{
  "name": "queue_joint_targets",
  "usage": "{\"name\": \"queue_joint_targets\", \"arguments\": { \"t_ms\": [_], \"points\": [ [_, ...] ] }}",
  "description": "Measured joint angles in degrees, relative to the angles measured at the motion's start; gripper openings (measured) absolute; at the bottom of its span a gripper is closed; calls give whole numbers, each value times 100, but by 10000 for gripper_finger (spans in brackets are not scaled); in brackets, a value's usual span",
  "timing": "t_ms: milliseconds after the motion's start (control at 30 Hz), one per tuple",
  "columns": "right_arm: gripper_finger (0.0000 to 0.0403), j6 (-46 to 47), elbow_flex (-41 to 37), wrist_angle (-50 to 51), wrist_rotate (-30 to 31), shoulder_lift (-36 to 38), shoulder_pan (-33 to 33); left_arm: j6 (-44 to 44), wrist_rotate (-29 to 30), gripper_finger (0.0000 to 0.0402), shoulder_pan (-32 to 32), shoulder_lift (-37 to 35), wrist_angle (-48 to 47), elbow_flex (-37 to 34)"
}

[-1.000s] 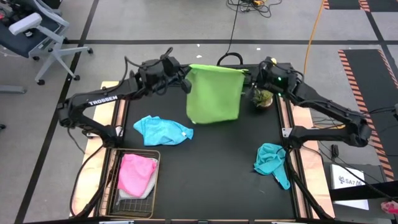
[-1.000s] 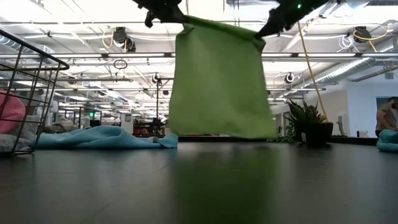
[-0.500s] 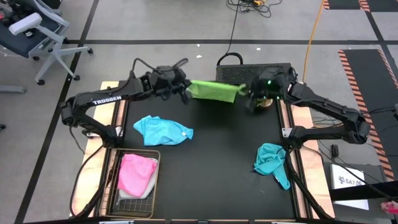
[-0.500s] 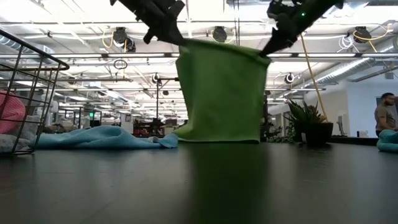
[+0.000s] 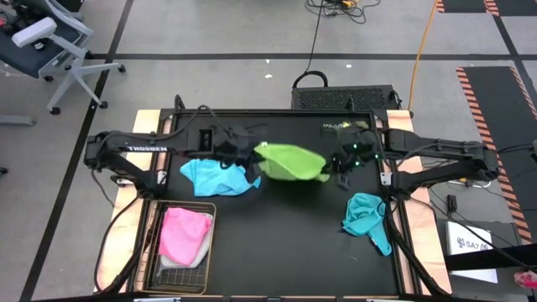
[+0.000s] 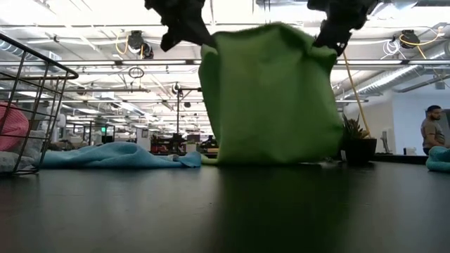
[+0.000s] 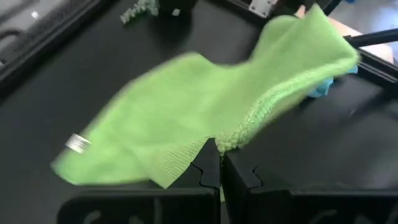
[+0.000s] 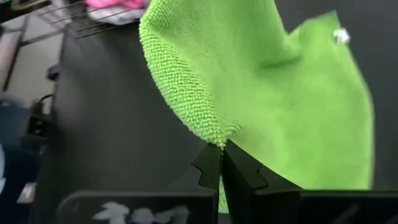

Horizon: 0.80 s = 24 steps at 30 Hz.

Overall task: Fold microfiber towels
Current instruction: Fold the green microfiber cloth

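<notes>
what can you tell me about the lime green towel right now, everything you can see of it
The lime green towel is a soft, nubbly microfiber cloth with a small white tag near one edge. It hangs stretched between both arms over the middle of the black table: the left gripper is shut on one top corner, the right gripper on the other. In the low view it billows, its lower edge down at the tabletop.

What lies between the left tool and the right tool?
In the high view, the lime green towel spans between the left tool and right tool, each pinching a corner.
</notes>
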State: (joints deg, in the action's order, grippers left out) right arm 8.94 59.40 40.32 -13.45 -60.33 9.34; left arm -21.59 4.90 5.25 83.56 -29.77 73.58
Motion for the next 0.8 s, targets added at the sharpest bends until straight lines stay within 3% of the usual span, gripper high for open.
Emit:
{"name": "queue_joint_targets", "arguments": {
  "t_ms": [167,367,633,800],
  "points": [
    [0,-686,0,-486,677,109,122,464,962,0,118,-206,611,0],
    [0,-2290,-1,-917,2177,396,1015,1378,1265,0,771,-432,1561,314],
    [0,-3718,2,-2524,2173,574,2251,2253,1268,0,1507,-293,1666,960],
    [0,-3789,144,-2477,1830,578,2584,2385,1234,0,1665,-283,1495,960]
  ]
}}
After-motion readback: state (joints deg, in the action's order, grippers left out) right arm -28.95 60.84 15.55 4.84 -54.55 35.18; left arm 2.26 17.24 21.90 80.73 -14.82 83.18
